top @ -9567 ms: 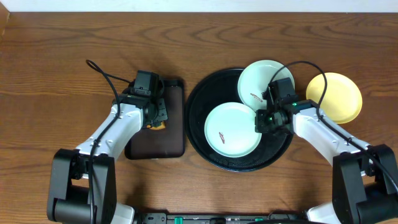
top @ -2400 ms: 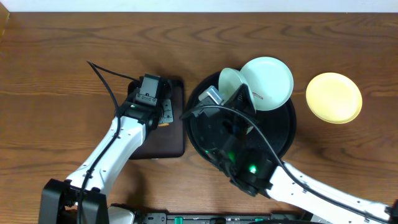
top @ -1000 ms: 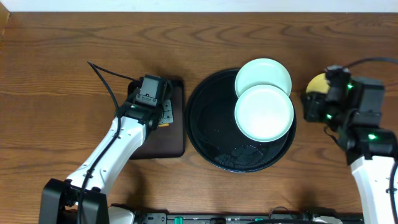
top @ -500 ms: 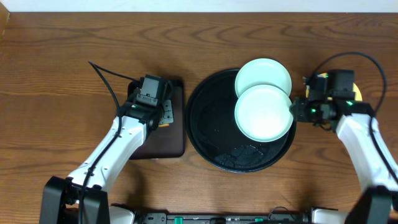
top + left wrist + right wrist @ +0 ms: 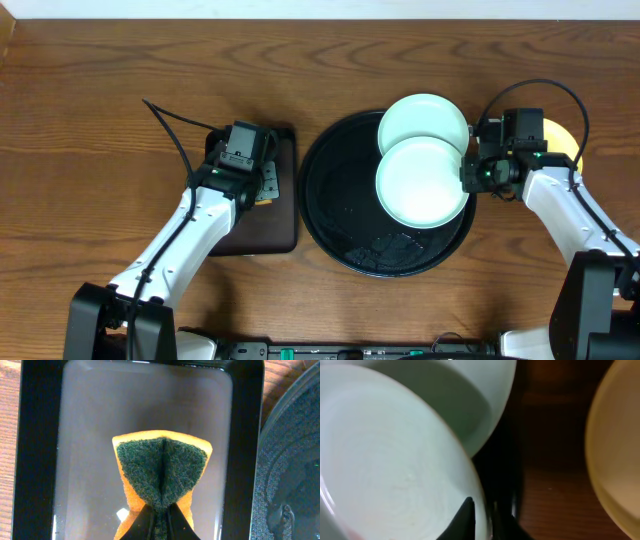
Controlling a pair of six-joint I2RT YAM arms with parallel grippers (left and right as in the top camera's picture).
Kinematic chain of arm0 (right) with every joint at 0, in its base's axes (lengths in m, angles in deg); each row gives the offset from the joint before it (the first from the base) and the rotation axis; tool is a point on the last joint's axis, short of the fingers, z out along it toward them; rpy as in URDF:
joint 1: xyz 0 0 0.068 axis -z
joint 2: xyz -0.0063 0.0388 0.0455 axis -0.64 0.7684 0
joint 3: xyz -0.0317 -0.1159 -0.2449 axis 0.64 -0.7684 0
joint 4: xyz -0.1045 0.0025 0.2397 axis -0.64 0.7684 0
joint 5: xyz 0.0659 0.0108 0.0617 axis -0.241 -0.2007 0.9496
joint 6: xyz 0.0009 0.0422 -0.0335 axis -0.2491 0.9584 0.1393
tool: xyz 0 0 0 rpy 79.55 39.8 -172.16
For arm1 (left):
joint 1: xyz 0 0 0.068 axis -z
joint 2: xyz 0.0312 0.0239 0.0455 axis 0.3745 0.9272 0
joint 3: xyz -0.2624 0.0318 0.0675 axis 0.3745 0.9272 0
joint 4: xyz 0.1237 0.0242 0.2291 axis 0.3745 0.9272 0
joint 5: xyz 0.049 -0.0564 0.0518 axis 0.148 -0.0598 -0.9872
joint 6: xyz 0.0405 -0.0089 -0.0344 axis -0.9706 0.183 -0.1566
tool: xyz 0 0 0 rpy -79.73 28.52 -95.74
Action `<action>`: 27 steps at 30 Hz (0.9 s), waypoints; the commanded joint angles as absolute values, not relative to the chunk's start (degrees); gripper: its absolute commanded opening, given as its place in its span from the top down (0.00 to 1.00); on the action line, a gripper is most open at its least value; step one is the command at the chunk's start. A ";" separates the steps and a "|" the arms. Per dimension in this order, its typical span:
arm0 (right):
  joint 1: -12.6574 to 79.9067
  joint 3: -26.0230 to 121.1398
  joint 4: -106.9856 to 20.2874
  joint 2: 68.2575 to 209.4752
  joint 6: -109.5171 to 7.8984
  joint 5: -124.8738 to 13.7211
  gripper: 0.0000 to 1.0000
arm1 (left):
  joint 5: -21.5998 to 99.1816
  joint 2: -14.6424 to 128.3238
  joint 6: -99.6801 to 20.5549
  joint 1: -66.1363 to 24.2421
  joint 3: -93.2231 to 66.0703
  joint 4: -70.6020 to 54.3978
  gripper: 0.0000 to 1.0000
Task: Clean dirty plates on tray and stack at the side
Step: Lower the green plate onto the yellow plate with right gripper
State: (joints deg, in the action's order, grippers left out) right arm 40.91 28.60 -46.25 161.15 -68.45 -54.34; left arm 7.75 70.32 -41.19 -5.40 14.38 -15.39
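Two pale mint plates lie on the round black tray (image 5: 345, 205). The front plate (image 5: 422, 185) overlaps the back plate (image 5: 424, 118), and both faces look clean. The yellow plate (image 5: 568, 140) sits on the table to the right, mostly hidden by my right arm. My right gripper (image 5: 468, 176) is at the front plate's right rim. In the right wrist view its fingers (image 5: 485, 515) are closing on the rim of the front plate (image 5: 385, 460), beside the back plate (image 5: 455, 400) and the yellow plate (image 5: 620, 450). My left gripper (image 5: 160, 521) is shut on an orange-and-green sponge (image 5: 160, 467).
The sponge hangs over a small black rectangular tray (image 5: 40, 460), which lies left of the round tray (image 5: 290, 470) on the wooden table; it also shows in the overhead view (image 5: 275, 235). The left arm's cable loops over the table to the far left.
My right arm has swung in from the right and its fingers are closing on the front mint plate's right rim. The left arm has lifted the sponge a little.
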 commanded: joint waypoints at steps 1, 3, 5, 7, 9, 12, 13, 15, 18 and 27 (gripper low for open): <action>39.69 29.19 -46.35 161.19 -69.04 -55.65 0.93 | 6.40 70.88 -41.69 -5.59 15.14 -15.44 0.92; 39.69 29.23 -46.33 160.58 -69.04 -55.67 0.99 | 6.40 70.88 -41.69 -5.59 15.14 -15.44 0.92; 39.69 29.23 -46.35 159.40 -69.04 -55.70 0.99 | 6.40 70.88 -41.69 -5.59 15.14 -15.44 0.92; 39.69 29.23 -46.40 157.61 -69.04 -55.70 0.99 | 6.40 70.88 -41.69 -5.59 15.14 -15.44 0.92; 39.69 29.23 -46.42 155.86 -69.04 -55.70 0.99 | 6.40 70.88 -41.69 -5.59 15.14 -15.44 0.92; 39.69 29.23 -46.05 154.31 -69.06 -55.70 0.83 | 6.40 70.88 -41.69 -5.59 15.14 -15.41 0.92; 39.69 29.21 -45.94 154.31 -69.08 -55.70 0.89 | 6.40 70.88 -41.69 -5.59 15.14 -15.41 0.92; 39.69 29.01 -45.85 154.57 -69.08 -55.70 0.86 | 6.40 70.88 -41.69 -5.59 15.14 -15.39 0.92; 39.69 28.95 -45.02 155.40 -69.08 -55.72 0.70 | 6.40 70.88 -41.69 -5.59 15.14 -15.39 0.92; 39.69 27.83 -46.84 159.23 -69.08 -57.34 0.71 | 6.42 70.88 -41.69 -5.59 15.14 -15.39 0.92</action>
